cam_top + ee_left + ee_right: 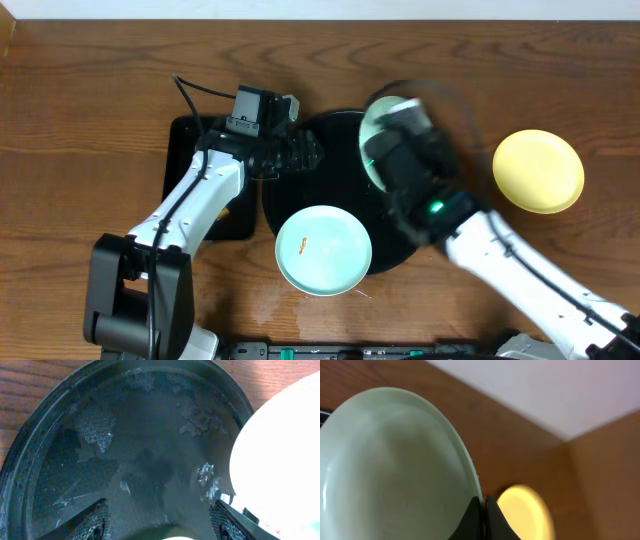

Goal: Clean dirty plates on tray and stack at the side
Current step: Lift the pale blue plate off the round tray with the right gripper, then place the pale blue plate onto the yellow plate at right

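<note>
Just a wooden table [90, 120], a small rectangular black tray [182, 165] on its left half, white wall [560, 390] beyond it.

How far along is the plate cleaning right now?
Looks done: yellow plate lies on the table, off the tray. In hand: right gripper pinches one mint plate by its rim, tilted. Remaining: second mint plate sits on the tray, orange smear showing; no stack yet.
</note>
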`<state>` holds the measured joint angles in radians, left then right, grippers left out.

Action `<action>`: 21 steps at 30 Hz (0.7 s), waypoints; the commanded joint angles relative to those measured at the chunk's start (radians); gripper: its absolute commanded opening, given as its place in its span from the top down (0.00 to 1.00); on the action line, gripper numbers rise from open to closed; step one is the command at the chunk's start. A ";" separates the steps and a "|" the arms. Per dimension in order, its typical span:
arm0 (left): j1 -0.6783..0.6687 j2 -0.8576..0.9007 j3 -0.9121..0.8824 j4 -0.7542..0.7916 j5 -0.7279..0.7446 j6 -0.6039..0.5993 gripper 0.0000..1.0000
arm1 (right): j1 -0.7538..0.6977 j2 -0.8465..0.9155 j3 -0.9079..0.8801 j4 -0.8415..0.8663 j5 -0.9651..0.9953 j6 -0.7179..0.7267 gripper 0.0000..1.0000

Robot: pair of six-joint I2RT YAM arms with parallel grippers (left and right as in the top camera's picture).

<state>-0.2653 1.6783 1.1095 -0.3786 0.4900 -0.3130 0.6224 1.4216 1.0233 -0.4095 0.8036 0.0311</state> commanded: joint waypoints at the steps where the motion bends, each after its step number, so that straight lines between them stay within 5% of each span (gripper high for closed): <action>1: 0.000 0.006 0.007 -0.002 -0.012 0.014 0.33 | -0.189 -0.030 0.005 -0.013 -0.341 0.192 0.99; 5: 0.000 0.006 0.007 -0.002 -0.013 0.014 0.33 | -0.494 -0.030 0.005 -0.014 -0.748 0.240 0.99; 9: 0.000 0.006 0.007 -0.001 -0.013 0.014 0.33 | -0.741 -0.028 0.004 -0.025 -0.949 0.270 0.99; 21: 0.000 0.006 0.007 0.002 -0.012 0.014 0.33 | -1.174 0.101 0.004 -0.161 -0.867 0.423 0.99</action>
<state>-0.2653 1.6783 1.1095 -0.3775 0.4900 -0.3134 -0.4961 1.4601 1.0237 -0.5640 -0.0593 0.3843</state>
